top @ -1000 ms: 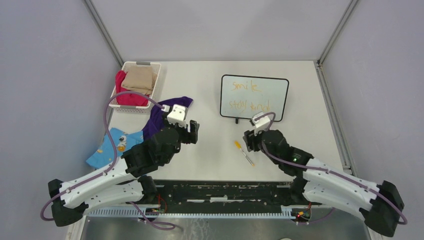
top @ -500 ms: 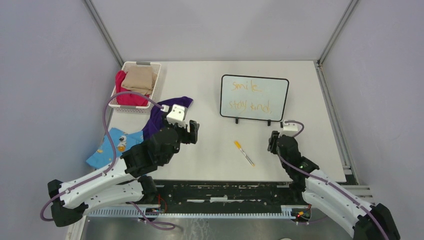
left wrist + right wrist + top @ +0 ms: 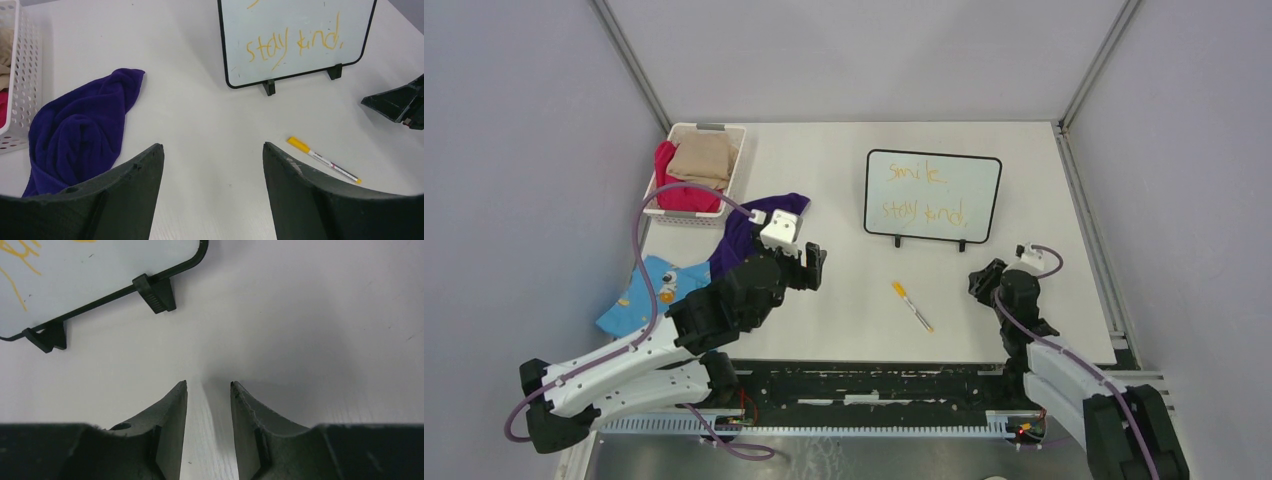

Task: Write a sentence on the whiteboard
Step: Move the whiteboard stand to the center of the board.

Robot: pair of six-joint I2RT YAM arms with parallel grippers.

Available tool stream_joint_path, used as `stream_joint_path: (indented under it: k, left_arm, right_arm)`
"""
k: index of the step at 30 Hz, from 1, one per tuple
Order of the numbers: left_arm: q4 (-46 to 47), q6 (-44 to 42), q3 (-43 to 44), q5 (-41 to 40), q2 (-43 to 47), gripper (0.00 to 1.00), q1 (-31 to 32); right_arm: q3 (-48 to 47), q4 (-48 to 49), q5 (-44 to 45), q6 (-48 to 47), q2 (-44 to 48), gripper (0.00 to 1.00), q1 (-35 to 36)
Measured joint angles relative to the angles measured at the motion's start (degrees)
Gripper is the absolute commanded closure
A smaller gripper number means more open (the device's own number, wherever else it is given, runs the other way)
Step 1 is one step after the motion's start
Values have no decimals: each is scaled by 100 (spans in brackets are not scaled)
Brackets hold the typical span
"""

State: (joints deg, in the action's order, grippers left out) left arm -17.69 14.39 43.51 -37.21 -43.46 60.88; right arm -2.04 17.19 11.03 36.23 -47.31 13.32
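The whiteboard (image 3: pixel 934 195) stands upright on its two black feet at the back right of the table. The sentence is on it in orange: "smile" (image 3: pixel 917 173) above "stay kind" (image 3: pixel 922 212). The left wrist view shows the board (image 3: pixel 350 20) and "stay kind" (image 3: pixel 290 42). A yellow-capped marker (image 3: pixel 912 306) lies flat on the table in front of the board and shows in the left wrist view (image 3: pixel 322 159). My left gripper (image 3: pixel 814 265) is wide open and empty (image 3: pixel 212 147), left of the marker. My right gripper (image 3: pixel 979 280) is narrowly open and empty (image 3: pixel 208 384), low over the table near the board's right foot (image 3: pixel 155 292).
A white basket (image 3: pixel 736 150) with red and tan cloths stands at the back left. A purple cloth (image 3: pixel 754 220) and a blue patterned cloth (image 3: pixel 649 290) lie left of my left arm. The purple cloth (image 3: pixel 80 130) is close to my left finger.
My right arm has pulled back from the whiteboard's foot, to the right and towards its base. The left arm has barely shifted. The marker and board have not moved.
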Motion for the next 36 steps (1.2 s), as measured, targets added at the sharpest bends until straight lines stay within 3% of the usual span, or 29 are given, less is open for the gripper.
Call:
stream_joint_path:
  k: [12,36]
  left_arm:
    - [2,0,0,33,-267,23,0]
    - [2,0,0,28,-411,23,0]
  right_arm:
    - [-195,1845,-704,741,-1939,63,-446]
    - [-833,3025,-752,1497,-3650,65,-612]
